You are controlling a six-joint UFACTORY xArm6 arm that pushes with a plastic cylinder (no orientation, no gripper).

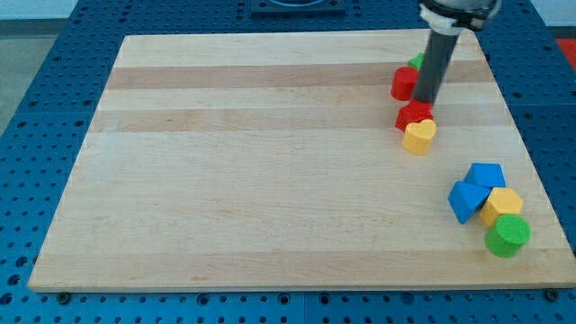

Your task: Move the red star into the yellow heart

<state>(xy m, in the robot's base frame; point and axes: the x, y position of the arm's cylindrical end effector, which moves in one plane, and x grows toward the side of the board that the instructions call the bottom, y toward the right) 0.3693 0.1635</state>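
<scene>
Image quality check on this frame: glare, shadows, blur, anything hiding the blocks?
Camera view: even, soft light, no hard glare on the wooden board; short faint shadows under the blocks. Focus is sharp across the board. My tip sits just above the red star, which touches the yellow heart; the rod partly hides a green block beside a red block.

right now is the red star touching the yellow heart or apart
Touching. The red star sits directly against the yellow heart with no board showing between them; my tip is at the star's upper edge.
</scene>
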